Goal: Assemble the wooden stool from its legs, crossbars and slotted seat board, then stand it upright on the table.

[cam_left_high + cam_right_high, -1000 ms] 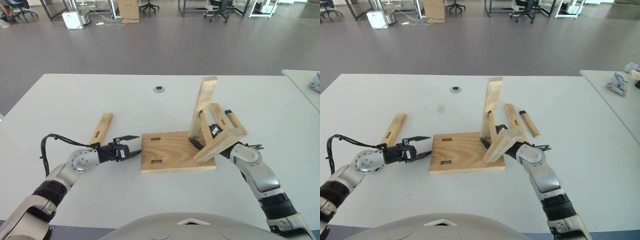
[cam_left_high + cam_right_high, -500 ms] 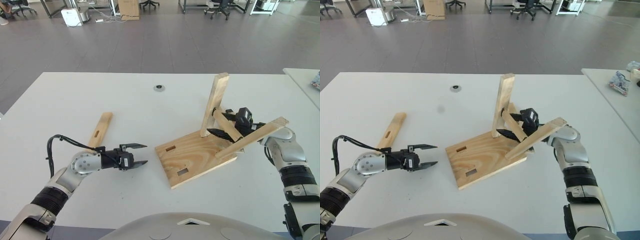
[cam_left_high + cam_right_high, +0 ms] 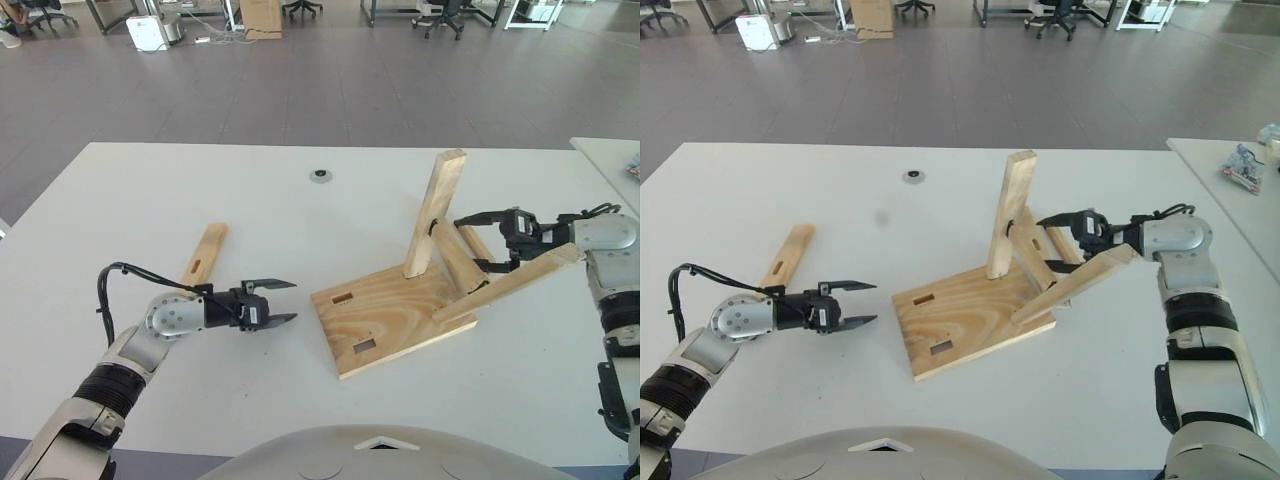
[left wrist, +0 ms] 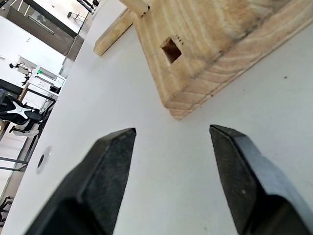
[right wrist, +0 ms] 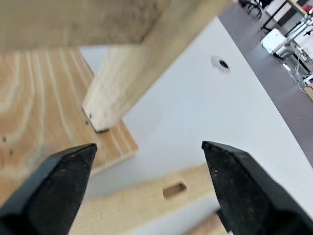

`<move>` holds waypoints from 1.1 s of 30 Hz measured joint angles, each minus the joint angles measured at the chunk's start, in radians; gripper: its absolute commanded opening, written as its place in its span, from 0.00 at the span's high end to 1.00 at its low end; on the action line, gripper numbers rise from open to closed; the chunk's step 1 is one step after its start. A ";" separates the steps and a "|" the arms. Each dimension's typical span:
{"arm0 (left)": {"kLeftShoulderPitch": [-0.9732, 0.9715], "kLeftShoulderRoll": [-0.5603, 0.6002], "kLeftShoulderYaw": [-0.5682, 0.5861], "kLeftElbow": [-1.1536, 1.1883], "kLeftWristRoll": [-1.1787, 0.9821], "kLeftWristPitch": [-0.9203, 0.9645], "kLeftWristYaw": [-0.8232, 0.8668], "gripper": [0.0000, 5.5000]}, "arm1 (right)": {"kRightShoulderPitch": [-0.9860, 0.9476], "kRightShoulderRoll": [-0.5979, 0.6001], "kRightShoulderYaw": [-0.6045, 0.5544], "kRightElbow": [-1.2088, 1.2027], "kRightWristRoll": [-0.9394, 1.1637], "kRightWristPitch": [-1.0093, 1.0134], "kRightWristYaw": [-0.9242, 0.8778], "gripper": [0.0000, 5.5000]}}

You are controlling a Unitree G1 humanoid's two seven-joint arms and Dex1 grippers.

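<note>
Roughly at the middle of the white worktop (image 3: 120,200), a little to the right, the slotted seat board (image 3: 385,318) lies flat, its long axis running from the near left to the far right and two empty slots facing up on its left half. One leg (image 3: 437,212) stands nearly upright from the board's far corner, its top leaning slightly to the right. A second leg (image 3: 512,280) slants low from the board's right edge, pointing out and up to the right. A short bar (image 3: 458,260) runs between the two (how it joins them cannot be made out). The right tool (image 3: 470,243) is beside this bar above the slanted leg, its fingers spread wide and clamped on nothing. The left tool (image 3: 272,303) rests low on the worktop, fingers apart, aimed at the board's left corner and just short of it. A loose slotted bar (image 3: 203,255) lies flat to the far left, its length running away from the robot. A small round grommet (image 3: 319,177) sits farther back.
</note>
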 measured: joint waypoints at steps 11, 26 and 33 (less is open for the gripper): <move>-0.574 -0.081 0.015 0.650 0.320 -0.039 0.305 0.49 | 0.621 -0.155 -0.037 -0.691 0.064 0.353 -0.047 0.27; -0.416 -0.187 -0.061 0.752 0.249 -0.271 0.255 0.49 | 0.538 0.027 0.074 -0.652 -0.331 0.131 -0.617 0.27; -0.092 -0.167 -0.028 0.347 0.021 -0.161 0.152 0.49 | 0.371 0.250 0.151 -0.478 -0.455 0.177 -0.888 0.27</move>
